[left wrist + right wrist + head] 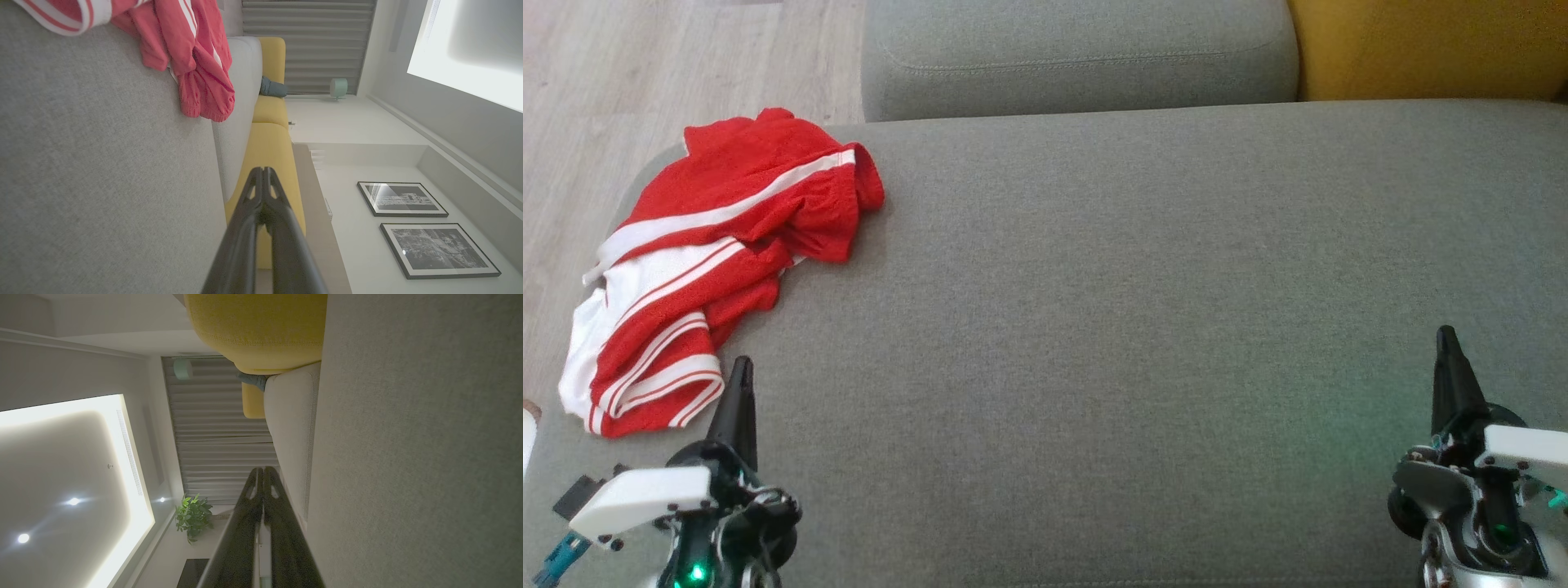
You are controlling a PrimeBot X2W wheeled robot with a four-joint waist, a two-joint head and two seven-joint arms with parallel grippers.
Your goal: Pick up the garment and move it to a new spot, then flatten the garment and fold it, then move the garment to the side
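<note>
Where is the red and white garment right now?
In the head view, the crumpled red and white garment lies at the left end of the grey sofa seat, just ahead of the shut left gripper, beside the wooden floor.

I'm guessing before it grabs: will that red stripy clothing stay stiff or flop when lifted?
Probably floppy: the garment lies crumpled in soft folds. Likely light: thin-looking fabric. Pushed, it would probably bunch on the cushion, not slide.

Left wrist view's top edge crops the garment (202,77); head view's left edge crops a pale object (526,431).
</note>
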